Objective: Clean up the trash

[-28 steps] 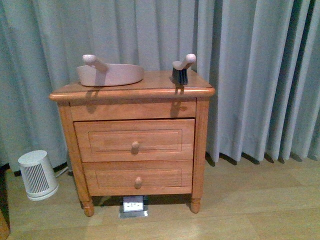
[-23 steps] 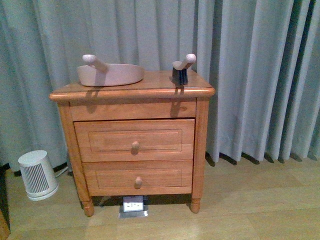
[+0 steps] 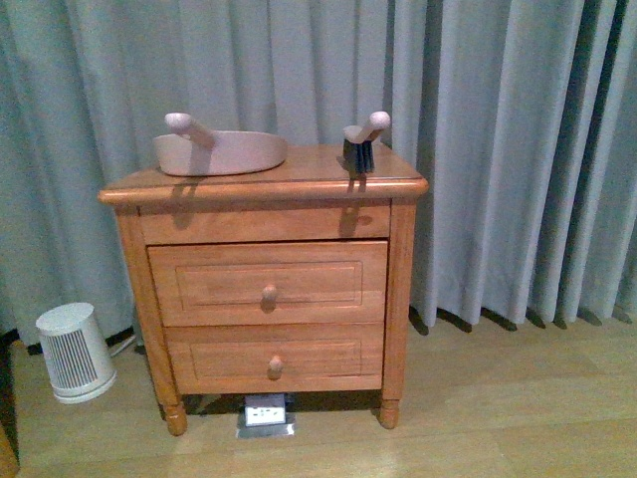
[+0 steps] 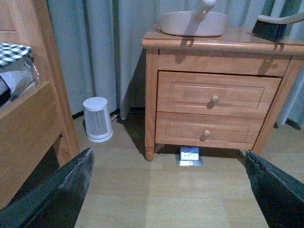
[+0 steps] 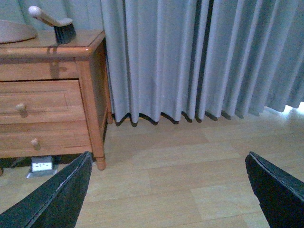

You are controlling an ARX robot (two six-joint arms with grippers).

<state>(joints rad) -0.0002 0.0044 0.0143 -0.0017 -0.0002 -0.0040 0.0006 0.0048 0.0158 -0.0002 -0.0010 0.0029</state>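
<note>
The paper wad shows in no view, so its place and long axis cannot be told. A pinkish dustpan (image 3: pixel 221 151) and a hand brush (image 3: pixel 360 144) sit well apart on the wooden nightstand (image 3: pixel 269 289). The left gripper (image 4: pixel 167 153) and right gripper (image 5: pixel 168 154) hang over the floor, spread wide, holding nothing.

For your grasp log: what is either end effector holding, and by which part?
Nothing. The left end effector and right end effector are both open and empty.
</note>
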